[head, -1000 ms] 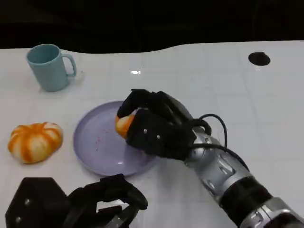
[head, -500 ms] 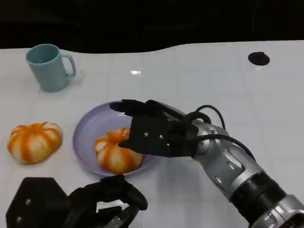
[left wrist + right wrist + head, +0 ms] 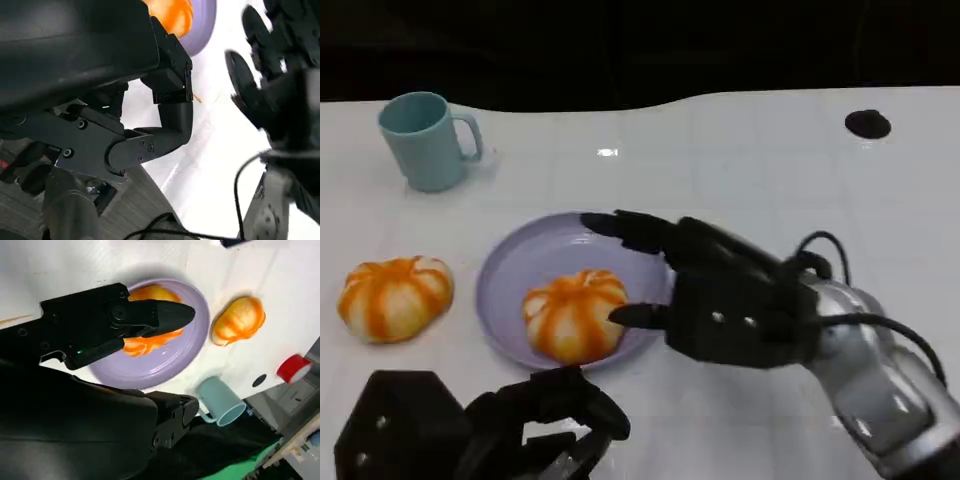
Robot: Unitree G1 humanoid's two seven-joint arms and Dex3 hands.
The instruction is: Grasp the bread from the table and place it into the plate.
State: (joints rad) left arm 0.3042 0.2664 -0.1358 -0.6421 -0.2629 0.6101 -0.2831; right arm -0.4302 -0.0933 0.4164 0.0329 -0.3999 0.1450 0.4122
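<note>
Bread [image 3: 574, 315] lies in the plate [image 3: 520, 262]; right hand [image 3: 720, 300] fingers apart, empty.

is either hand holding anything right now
No. The right hand is open beside the bread lying in the plate; the left hand holds nothing.

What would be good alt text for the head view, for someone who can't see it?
An orange-and-white bread roll lies in a lavender plate on a white table, with the robot's open right hand just beside it, fingers apart. A second roll sits on the table left of the plate, a teal mug stands behind, and the left hand rests at the near edge.
</note>
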